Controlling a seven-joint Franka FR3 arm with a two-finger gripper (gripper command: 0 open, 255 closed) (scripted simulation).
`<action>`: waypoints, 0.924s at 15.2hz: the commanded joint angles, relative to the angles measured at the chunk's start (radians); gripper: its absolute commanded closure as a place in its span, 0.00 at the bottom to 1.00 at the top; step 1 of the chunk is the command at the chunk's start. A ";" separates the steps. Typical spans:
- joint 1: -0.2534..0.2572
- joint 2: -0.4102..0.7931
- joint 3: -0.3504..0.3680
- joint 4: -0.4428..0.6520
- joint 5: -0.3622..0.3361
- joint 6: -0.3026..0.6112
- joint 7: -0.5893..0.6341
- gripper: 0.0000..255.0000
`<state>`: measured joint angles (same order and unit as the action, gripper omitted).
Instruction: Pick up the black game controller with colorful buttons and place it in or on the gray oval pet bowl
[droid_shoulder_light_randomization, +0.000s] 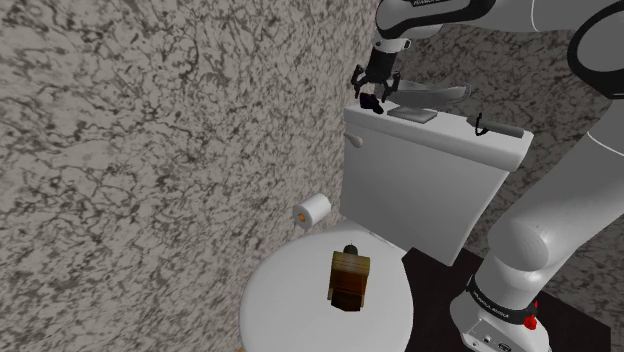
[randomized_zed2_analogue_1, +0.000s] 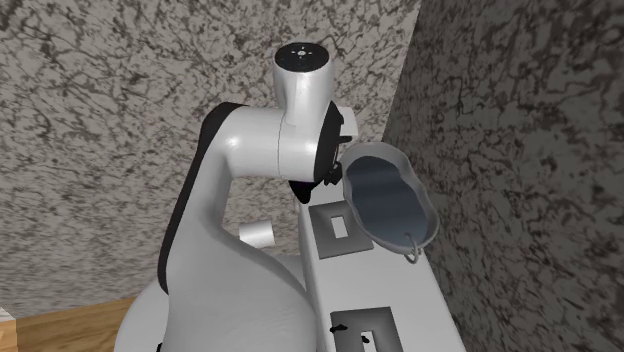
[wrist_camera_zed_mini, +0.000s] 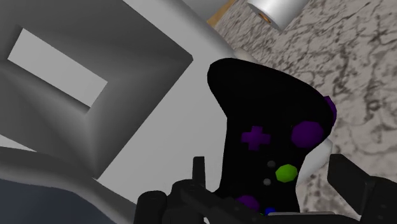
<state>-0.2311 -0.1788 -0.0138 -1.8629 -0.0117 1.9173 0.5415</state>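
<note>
Pincer (wrist_camera_zed_mini: 271, 168) open, straddling black controller (wrist_camera_zed_mini: 267, 102), fingers not touching it, over white tank lid (wrist_camera_zed_mini: 146, 83).

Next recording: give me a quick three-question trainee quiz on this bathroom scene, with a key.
1. True or false: the gray oval bowl sits on the toilet tank lid.
2. What lies on the closed toilet seat lid? A) a brown boxy object B) a toilet roll C) the bowl
3. Fill in: the cross pad on the black controller is ___.
Key: 1 true; 2 A; 3 purple.
</note>
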 joint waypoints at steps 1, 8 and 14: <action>-0.003 0.007 -0.003 -0.002 -0.001 0.002 0.001 0.00; -0.003 0.007 -0.002 -0.001 -0.001 0.001 0.001 1.00; -0.003 0.007 -0.002 -0.001 -0.001 0.001 0.001 1.00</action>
<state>-0.2342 -0.1721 -0.0155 -1.8639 -0.0125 1.9177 0.5424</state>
